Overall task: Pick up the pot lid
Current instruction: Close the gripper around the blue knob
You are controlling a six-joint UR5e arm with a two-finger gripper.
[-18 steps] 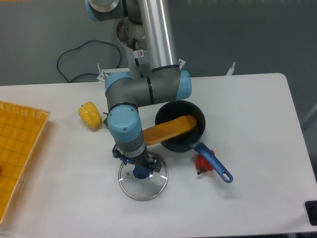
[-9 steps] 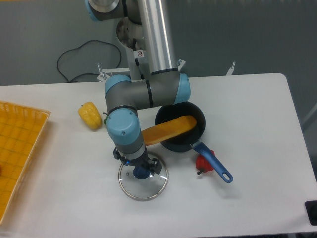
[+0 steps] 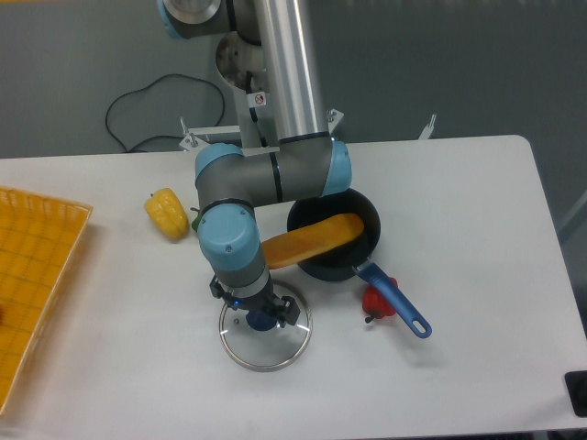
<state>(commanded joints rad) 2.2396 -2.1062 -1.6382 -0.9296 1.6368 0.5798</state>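
The lid (image 3: 266, 352) lies flat on the bench (image 3: 440, 390), at the near side, with the pan (image 3: 321, 202) farther and to the right. Compared with the earlier views, the gripper (image 3: 254, 301) has come a little lower, and it now hides more of the blue knob (image 3: 260, 322). For the task, I think this means that the approach is almost finished, but the lid is not lifted. The gripper is above the far part of the lid, its fingers apart, near the knob. Whether they already touch it, I cannot tell.
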